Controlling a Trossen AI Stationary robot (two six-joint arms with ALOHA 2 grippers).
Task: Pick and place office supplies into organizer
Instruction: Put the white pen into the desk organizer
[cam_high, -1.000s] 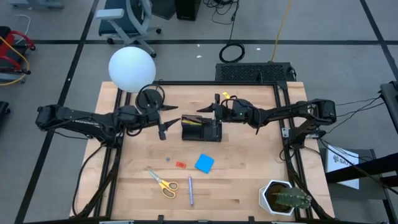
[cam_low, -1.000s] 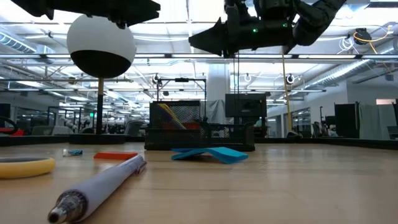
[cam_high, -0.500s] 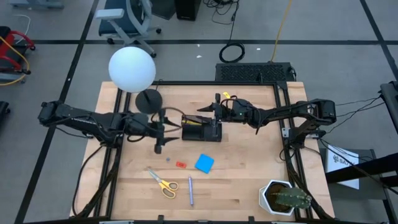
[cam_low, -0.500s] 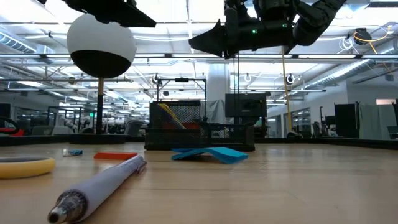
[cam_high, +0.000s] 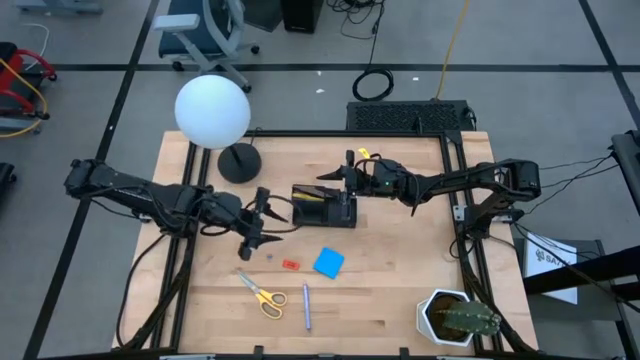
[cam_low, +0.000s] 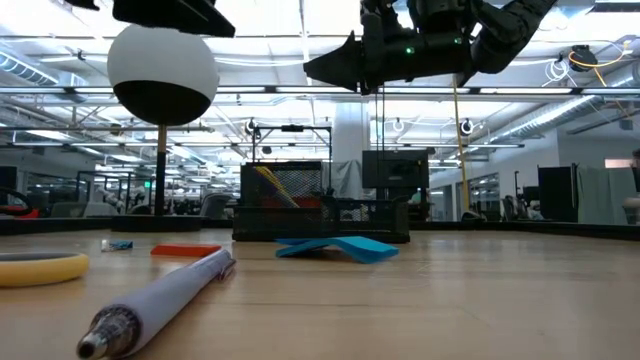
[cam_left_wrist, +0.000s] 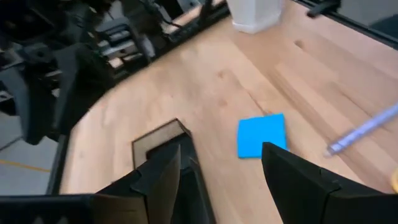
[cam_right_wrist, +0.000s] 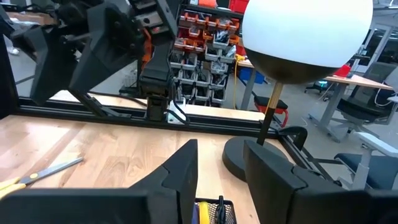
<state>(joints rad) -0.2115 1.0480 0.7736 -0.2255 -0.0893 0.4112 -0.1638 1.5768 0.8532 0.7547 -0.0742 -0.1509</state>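
Left pincer swung toward table front (released), right pincer parted above organizer, warehouse room behind.

We see two dark jointed arms | black wedge-shaped fingers | green indicator light on the right wrist | black cables trailing along our right arm
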